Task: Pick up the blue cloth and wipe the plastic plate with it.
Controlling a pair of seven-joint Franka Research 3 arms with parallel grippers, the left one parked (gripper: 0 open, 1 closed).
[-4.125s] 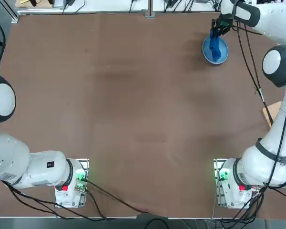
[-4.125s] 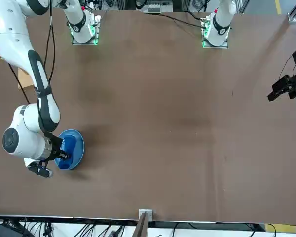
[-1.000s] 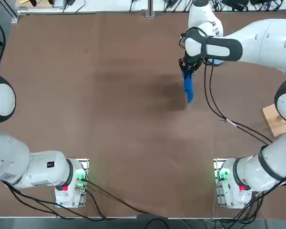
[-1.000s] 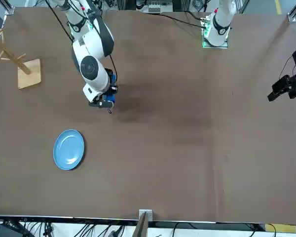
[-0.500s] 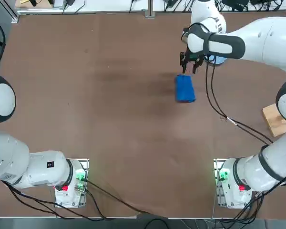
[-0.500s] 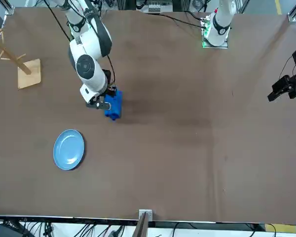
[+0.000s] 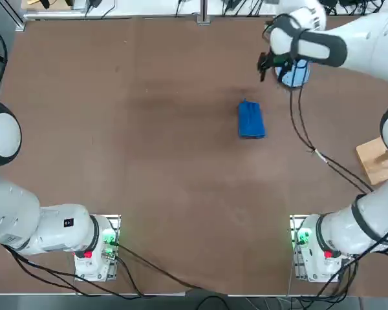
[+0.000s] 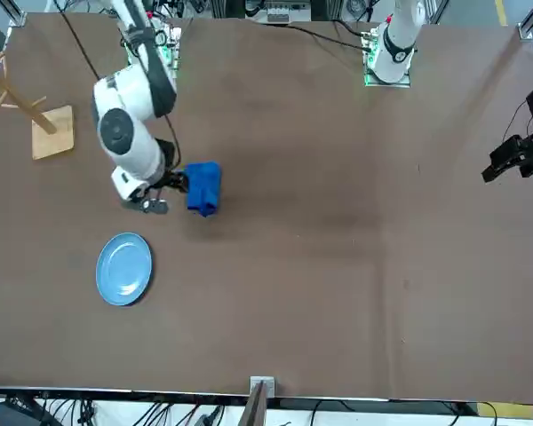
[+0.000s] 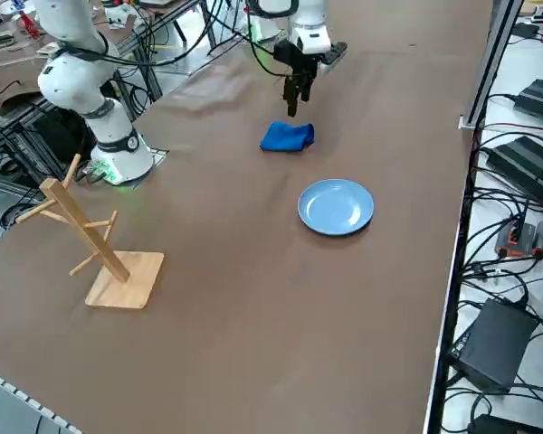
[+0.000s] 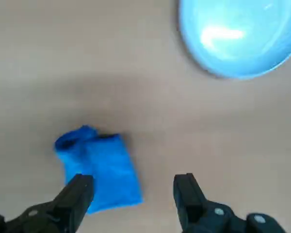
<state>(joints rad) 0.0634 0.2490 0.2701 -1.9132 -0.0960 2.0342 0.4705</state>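
The blue fabric cloth (image 7: 251,120), clamped in the black two-finger right gripper (image 10: 132,179) over the plate at first and then carried off it, now lies released on the table. Half a second ago the gripper was right at the cloth; now it has moved off toward the robot's right, its fingers wide apart with nothing between them. The round, light sky-blue plastic plate (image 8: 124,269), shallow with a raised rim, shows no change of place.

The broad brown tabletop (image 7: 149,194) carries both: the plate sits toward its far right corner, and the cloth rests near the plate, nearer the robot's edge and further from the right edge, folded into a small, roughly rectangular pad. Close to the table's right edge stands a pale wooden stand (image 9: 90,231) with a square base, a slanting post and pegs.

Beyond the far edge, a white surface (image 9: 525,81) holds black boxes (image 9: 495,344) and a tangle of black cables (image 9: 516,271). Beside the robot's edge, more dark cables run over metal framing.
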